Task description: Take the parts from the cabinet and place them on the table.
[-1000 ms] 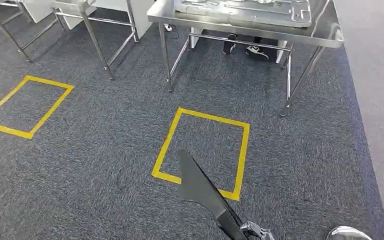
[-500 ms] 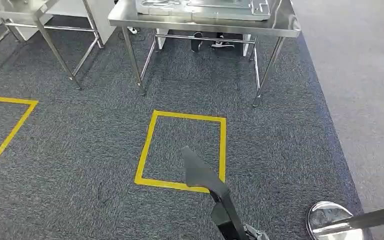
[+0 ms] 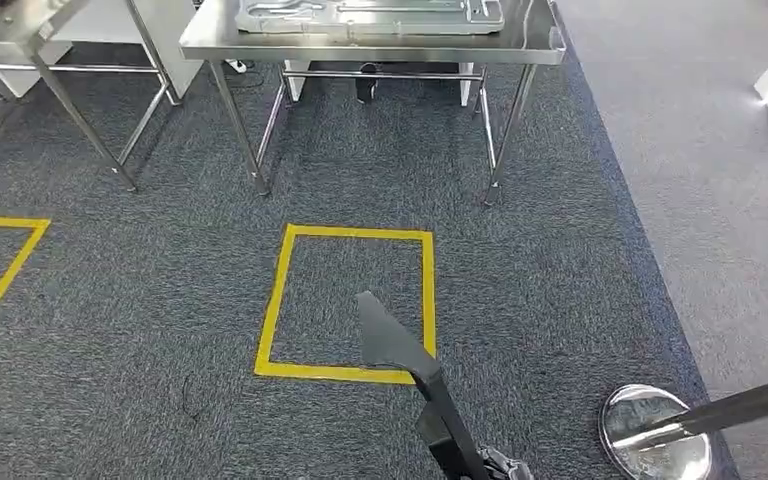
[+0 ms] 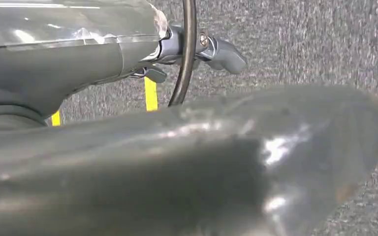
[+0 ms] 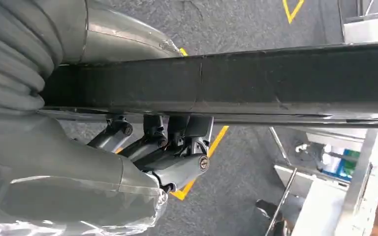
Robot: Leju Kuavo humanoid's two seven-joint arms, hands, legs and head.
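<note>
1. A long black part (image 5: 275, 81) is gripped by the right hand (image 5: 177, 147), fingers curled beneath it.
2. The left hand (image 4: 211, 49) is released.
3. The part's flat end (image 3: 390, 340) is seen above a yellow tape square (image 3: 345, 300) on the carpet.
4. Beyond stands a steel worktop (image 3: 370, 45) carrying a grey tray (image 3: 370, 15).

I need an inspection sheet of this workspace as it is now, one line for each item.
Surface: steel table ahead, beyond a yellow floor square.
Job's things: long black part in the right hand; grey tray on the table.
Clutter: nothing seen.
Hands: right hand grips the part; left hand, released.
Cables: dark cable by the left hand.
Surroundings: grey carpet; second table; chrome post base; a person's shoe under the table.
</note>
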